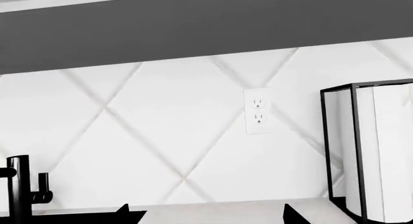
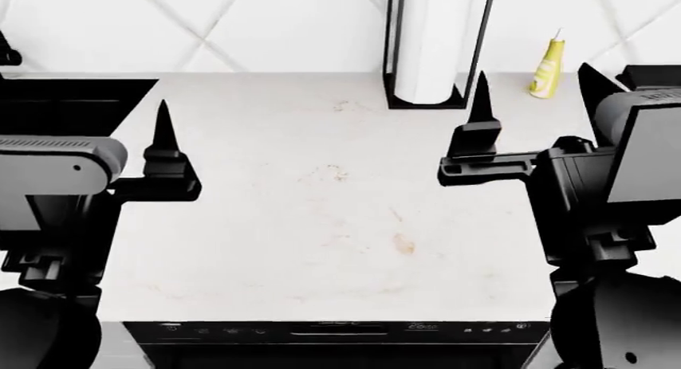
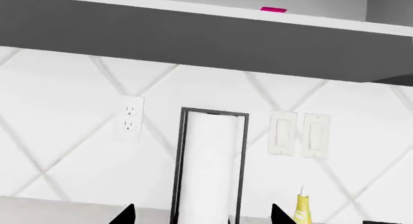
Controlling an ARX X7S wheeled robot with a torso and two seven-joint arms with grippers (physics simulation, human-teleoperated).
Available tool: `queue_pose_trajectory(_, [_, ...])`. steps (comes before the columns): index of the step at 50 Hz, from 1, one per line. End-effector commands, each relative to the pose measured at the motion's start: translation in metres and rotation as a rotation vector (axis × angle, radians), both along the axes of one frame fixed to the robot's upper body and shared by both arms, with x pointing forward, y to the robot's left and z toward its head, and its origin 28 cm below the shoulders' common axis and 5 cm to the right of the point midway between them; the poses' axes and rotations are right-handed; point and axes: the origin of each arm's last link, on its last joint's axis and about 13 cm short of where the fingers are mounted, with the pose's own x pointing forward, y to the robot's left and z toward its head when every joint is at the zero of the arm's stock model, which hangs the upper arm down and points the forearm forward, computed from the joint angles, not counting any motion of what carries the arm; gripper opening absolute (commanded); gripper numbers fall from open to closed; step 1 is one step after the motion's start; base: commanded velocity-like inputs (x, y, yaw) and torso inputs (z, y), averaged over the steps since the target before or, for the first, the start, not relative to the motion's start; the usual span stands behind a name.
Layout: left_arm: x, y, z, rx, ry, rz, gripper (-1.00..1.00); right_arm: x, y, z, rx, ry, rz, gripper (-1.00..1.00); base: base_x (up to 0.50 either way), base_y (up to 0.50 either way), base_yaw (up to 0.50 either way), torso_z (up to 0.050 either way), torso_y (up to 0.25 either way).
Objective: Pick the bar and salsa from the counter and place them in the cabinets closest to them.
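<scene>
Both grippers, left [image 2: 163, 158] and right [image 2: 479, 134], held open and empty above counter [image 2: 319, 225]; magenta bar [image 3: 273, 10] seemingly shelved overhead.

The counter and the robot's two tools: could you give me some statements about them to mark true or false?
1. A paper towel roll stands upright at the back of the counter. True.
2. The left tool holds a salsa bottle. False: it is open and empty, and no salsa shows in any view.
3. A yellow squeeze bottle stands beside the towel roll. True.
4. The right tool grips that bottle. False: it is open, apart from it.
5. A magenta item, perhaps the bar, lies on the cabinet shelf above. True.
</scene>
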Motion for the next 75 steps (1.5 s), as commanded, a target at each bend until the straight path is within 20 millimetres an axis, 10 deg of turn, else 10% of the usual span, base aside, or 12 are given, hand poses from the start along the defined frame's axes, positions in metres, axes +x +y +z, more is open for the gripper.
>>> queue_pose_trajectory(1, [-0.001,0.001,0.0,-0.002,-0.004,0.006,1.0,-0.007,0.004,-0.043,0.043,0.05,-0.003,1.0,0.0,0.5,0.0,0.0,0.0])
queue_pose_trajectory(16, [-0.001,0.0,-0.004,-0.01,-0.004,0.006,1.0,-0.001,0.013,-0.076,0.07,0.099,0.02,1.0,0.07,0.5,0.0,0.0,0.0])
queue_pose_trajectory(75, [-0.002,0.0,-0.004,-0.029,-0.013,0.015,1.0,-0.005,0.015,-0.078,0.104,0.122,0.015,1.0,0.06,0.5,0.0,0.0,0.0])
